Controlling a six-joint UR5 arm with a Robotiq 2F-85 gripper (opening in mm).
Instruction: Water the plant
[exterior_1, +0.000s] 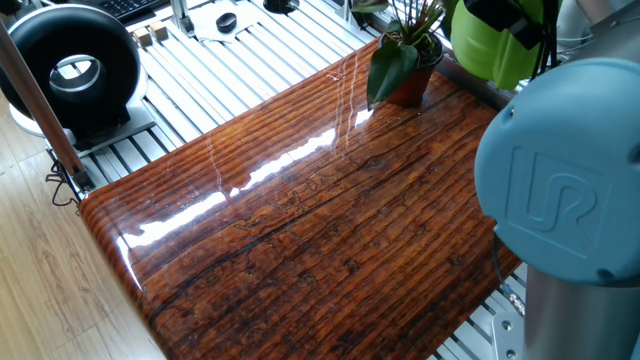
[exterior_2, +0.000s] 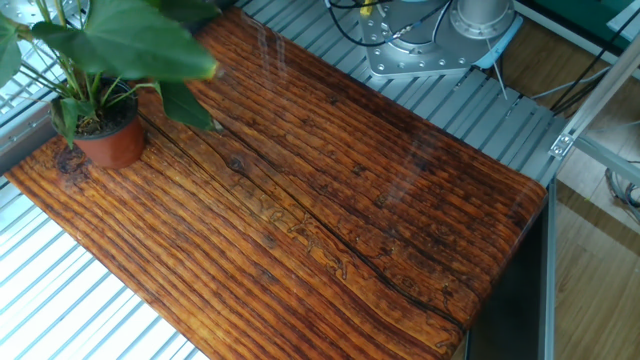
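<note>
The plant (exterior_1: 405, 45) has broad dark green leaves and stands in a small terracotta pot (exterior_1: 412, 86) at the far right corner of the wooden table top (exterior_1: 300, 220). In the other fixed view the plant's pot (exterior_2: 110, 142) is at the top left under its leaves (exterior_2: 120, 40). A lime-green watering can (exterior_1: 490, 50) hangs in the air just right of the plant. My black gripper (exterior_1: 508, 20) is shut on the can's top; its fingers are mostly hidden. The gripper and can are out of the other fixed view.
My blue arm joint (exterior_1: 560, 190) blocks the right foreground. A black round device (exterior_1: 70, 65) stands at the far left on the slatted metal frame. Small items (exterior_1: 226, 20) lie at the back. The arm's base and cables (exterior_2: 440, 40) are beyond the table.
</note>
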